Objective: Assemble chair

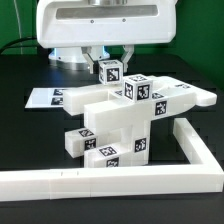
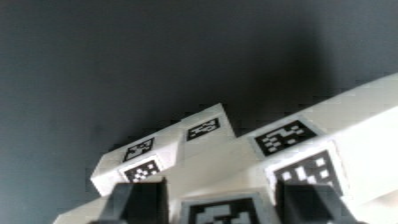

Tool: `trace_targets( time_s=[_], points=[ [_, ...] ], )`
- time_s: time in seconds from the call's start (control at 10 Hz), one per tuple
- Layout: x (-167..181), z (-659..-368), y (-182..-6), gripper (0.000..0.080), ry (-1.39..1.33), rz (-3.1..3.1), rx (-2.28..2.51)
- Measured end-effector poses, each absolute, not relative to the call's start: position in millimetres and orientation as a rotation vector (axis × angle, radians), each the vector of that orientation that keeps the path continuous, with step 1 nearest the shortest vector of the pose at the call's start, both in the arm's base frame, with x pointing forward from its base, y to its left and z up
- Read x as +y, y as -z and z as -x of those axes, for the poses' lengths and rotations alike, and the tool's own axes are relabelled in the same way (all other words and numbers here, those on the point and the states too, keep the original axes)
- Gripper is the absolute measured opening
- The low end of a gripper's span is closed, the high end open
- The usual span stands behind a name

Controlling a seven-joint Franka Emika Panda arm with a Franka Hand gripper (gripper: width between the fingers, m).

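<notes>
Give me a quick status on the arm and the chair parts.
Tool closed on a small tagged block, above the stack. Chair assembly part built, tagged pieces joined on the black table. Border rail close beside; nothing blocking.

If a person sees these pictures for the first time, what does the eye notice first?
The chunky white chair covered in black-and-white tags stands out, at the middle of the black table. Just above it hang the gripper fingers, closed on a small tagged cube. A long white border rail runs in front.
</notes>
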State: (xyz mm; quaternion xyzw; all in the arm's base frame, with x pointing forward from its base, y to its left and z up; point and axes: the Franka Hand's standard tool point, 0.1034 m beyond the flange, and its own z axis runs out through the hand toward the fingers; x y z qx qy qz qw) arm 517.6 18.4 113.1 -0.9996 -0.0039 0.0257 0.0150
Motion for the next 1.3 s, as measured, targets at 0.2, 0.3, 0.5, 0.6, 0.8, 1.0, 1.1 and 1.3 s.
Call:
trace_targets(
  time_s=[0.2,0.3,0.5,0.6,0.8,1.0,1.1,1.3],
  points=[
    [18.6,-517.6,-113.1,0.0287,-0.08,3.111,0.009],
    [18.6,-517.6,-113.1,0.0287,-0.081,3.111,0.036],
    [19.2,-517.6,-113.1,0.0287,-0.082,3.107,0.171],
    [19.3,-517.6,-113.1,0.0287,-0.083,3.103,0.256],
    [20.3,-517.5,-113.0,0.0287,-0.087,3.076,0.495],
    [21.1,-517.5,-112.9,0.0287,-0.09,3.034,0.729],
    [21.5,-517.4,-112.9,0.0287,-0.091,3.006,0.844],
    [22.0,-517.4,-112.8,0.0287,-0.092,2.969,0.975]
  ],
)
